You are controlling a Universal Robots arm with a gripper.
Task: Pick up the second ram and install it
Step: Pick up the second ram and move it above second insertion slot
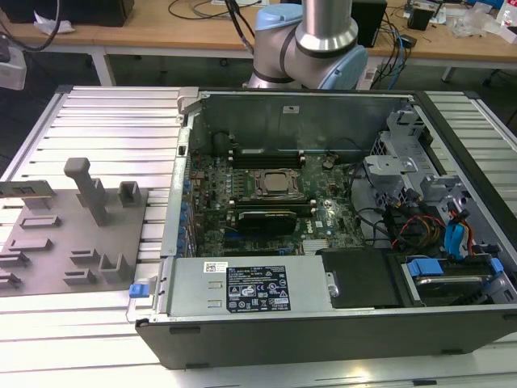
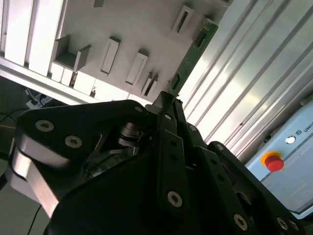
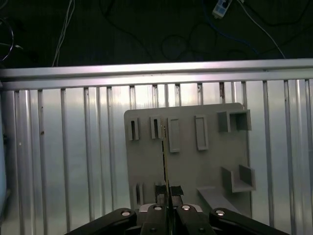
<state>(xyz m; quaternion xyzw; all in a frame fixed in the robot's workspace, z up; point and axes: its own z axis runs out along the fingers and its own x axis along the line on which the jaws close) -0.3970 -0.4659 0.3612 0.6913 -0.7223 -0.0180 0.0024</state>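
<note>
Between the gripper's [image 3: 168, 190] two black fingertips sits the second ram [image 3: 165, 156], pinched at one end with the jaws closed down to the thickness of the board. In the first wrist view the stick is seen edge-on, a thin line running out from the fingertips across the grey fixture plate [image 3: 195, 166]. In the second wrist view the gripper [image 2: 167, 103] shows the same hold, and the ram [image 2: 192, 57] appears from its flat side as a narrow green strip jutting away from the fingers, its far end lying over the plate's edge. How high it hangs above the plate I cannot tell.

The fixture plate [image 2: 132, 24] carries rows of raised rectangular slots and a couple of open-sided pockets, and it lies on a ribbed aluminium table [image 3: 73, 147]. In the exterior view the plate [image 1: 73, 234] rests on that table [image 1: 113, 121] at the exterior view's left. Just beside it stands the open computer case [image 1: 323, 343], with the silver CPU socket [image 1: 273, 182] in the middle of the motherboard [image 1: 323, 222] and the power supply [image 1: 250, 287] along the near wall.
</note>
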